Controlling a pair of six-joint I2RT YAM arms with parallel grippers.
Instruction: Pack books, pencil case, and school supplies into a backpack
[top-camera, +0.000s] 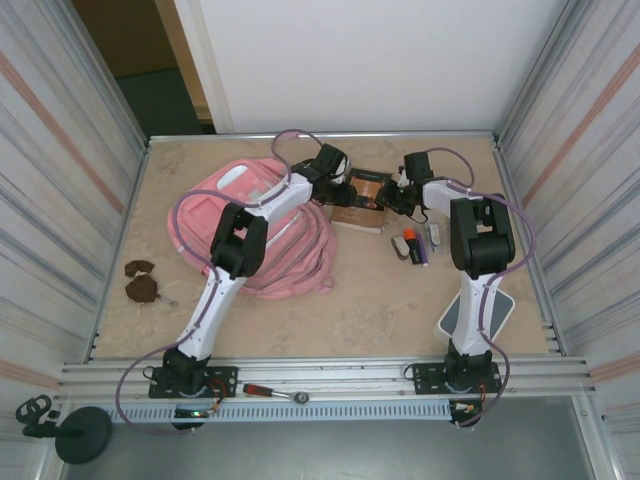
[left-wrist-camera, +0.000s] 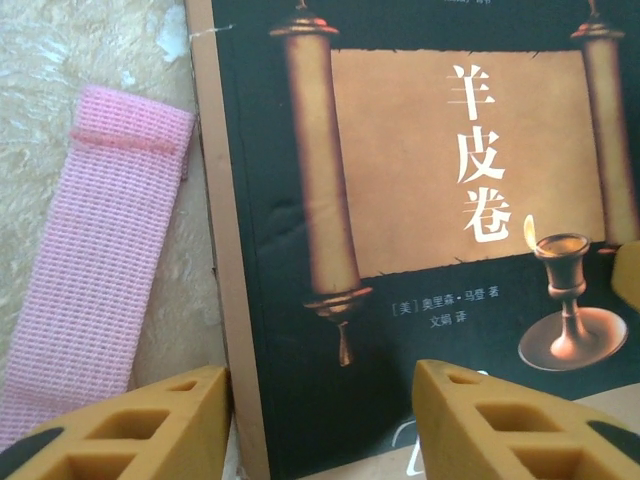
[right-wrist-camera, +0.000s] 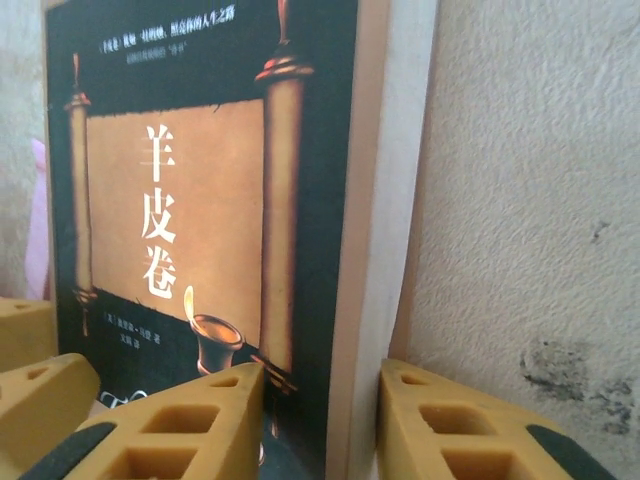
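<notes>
Between my ochre left fingers (left-wrist-camera: 140, 430): book (left-wrist-camera: 420, 150) was dark brown, orange-gold scroll panel, white characters. Left of them, strap (left-wrist-camera: 100, 260) was woven pink.

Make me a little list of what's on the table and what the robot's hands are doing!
book: dark brown, scroll-and-candle cover
backpack: pink, left of the book
school supplies: small pieces right of the book
left gripper: jaws apart over the book's left edge
right gripper: jaws astride its opposite edge, grip unclear
</notes>
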